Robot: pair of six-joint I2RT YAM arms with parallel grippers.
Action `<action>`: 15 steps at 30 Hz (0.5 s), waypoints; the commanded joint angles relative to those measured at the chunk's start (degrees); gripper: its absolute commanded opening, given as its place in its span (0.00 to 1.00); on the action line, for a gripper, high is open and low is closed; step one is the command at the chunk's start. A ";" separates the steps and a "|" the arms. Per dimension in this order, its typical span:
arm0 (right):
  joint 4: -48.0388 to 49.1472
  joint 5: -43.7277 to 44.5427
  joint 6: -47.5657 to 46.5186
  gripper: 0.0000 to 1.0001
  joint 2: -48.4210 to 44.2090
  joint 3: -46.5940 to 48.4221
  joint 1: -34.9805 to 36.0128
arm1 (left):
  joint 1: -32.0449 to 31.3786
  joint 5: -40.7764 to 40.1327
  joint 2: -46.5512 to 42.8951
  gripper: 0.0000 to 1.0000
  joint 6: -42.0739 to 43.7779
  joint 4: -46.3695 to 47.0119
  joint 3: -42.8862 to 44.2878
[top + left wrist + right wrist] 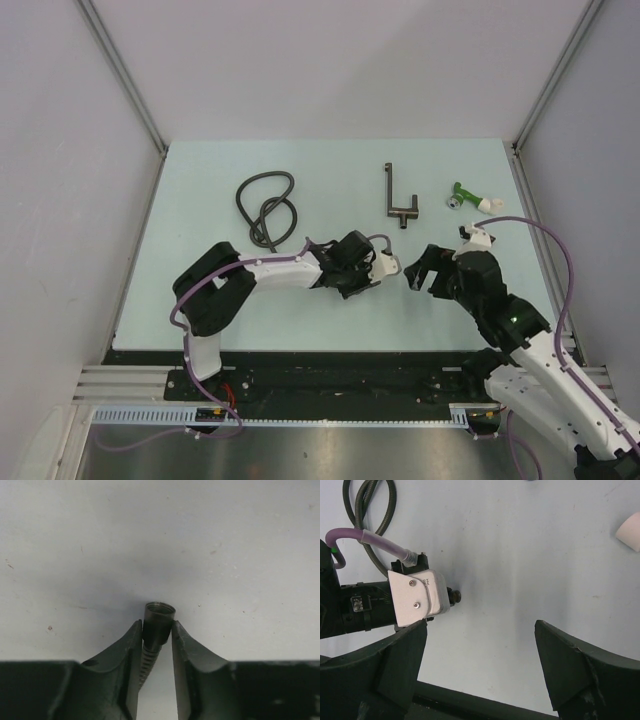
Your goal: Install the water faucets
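On the pale table (200, 180), the left gripper (157, 626) is pinched onto the threaded end of the coiled black hose (265, 208), the right gripper (481, 627) hangs beside it with jaws wide apart, and the faucet (388, 190) lies untouched farther back, between the hose and a green fitting (461, 192).

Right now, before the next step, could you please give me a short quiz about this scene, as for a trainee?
1. Fill in: seen from above, the faucet lies to the ___ of the hose.
2. Choose one: what does the left gripper pinch? A) the faucet B) the hose end C) nothing
3. True or false: the right gripper is open and empty.
Key: 1 right; 2 B; 3 true.
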 commanded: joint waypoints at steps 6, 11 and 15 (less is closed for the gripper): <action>7.20 -5.87 -2.38 0.92 4.43 0.72 -5.17 | 4.36 5.52 -6.22 0.12 -5.99 4.15 -6.20; 9.84 -7.28 -4.66 0.91 11.19 3.44 -8.52 | 12.63 12.01 -18.75 0.13 -18.71 21.66 -16.56; 13.62 -5.88 -5.90 0.91 17.96 6.61 -9.22 | 20.02 18.53 -27.75 0.20 -27.71 41.21 -25.00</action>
